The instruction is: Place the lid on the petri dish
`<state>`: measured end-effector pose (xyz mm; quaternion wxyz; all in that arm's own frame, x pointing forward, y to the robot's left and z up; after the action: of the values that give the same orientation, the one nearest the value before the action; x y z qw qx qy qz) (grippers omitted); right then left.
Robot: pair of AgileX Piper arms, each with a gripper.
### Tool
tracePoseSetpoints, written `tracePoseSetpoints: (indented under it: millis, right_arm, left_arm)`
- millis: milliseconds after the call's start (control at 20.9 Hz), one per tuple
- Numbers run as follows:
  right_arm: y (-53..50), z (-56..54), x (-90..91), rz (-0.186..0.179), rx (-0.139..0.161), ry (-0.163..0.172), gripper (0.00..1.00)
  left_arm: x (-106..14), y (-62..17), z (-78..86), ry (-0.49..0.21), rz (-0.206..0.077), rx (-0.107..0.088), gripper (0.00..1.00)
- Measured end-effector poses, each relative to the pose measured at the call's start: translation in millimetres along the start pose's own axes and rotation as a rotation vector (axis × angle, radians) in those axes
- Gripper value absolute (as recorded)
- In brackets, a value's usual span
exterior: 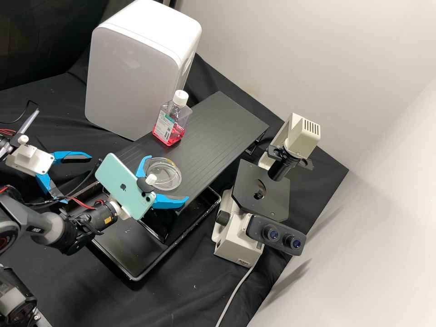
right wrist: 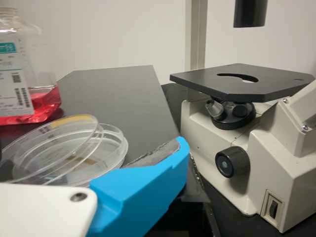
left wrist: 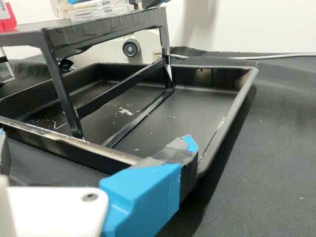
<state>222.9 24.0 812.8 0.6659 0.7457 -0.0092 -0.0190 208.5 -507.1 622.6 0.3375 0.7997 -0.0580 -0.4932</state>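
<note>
Seating the lid (right wrist: 49,143) seems unfinished: it leans askew on the petri dish (right wrist: 114,144) between the right gripper's (exterior: 168,178) wide-open, empty jaws, wanting levelling.

Petri dish (right wrist: 113,152) partly behind right pincer (exterior: 168,178)

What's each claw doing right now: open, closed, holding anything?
Left claw: open, holding nothing.
Right claw: open, one finger on either side of the petri dish, gripping nothing; the lid leans tilted on the dish.
</note>
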Motion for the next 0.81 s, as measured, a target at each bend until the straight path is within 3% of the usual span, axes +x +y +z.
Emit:
tracePoseSetpoints:
  millis: [192, 287, 527, 623, 814]
  right_arm:
    - [4.5, -1.8, -7.4, 0.029, 0.038, 0.020, 1.00]
    - [11.8, -3.3, -10.5, 0.088, 0.071, 0.048, 1.00]
    - [18.9, -12.2, -18.9, 0.171, 0.076, 0.148, 1.00]
    - [15.8, -15.7, -19.5, 0.162, 0.062, 0.165, 1.00]
    - [1.2, -23.3, -17.3, 0.083, -0.027, 0.177, 1.00]
  left_arm:
    - [0.0, 0.0, 0.0, 0.000, 0.000, 0.000, 1.00]
    - [0.0, 0.0, 0.0, 0.000, 0.000, 0.000, 1.00]
    - [0.0, 0.0, 0.0, 0.000, 0.000, 0.000, 1.00]
    - [0.0, 0.0, 0.0, 0.000, 0.000, 0.000, 1.00]
    - [0.0, 0.0, 0.0, 0.000, 0.000, 0.000, 1.00]
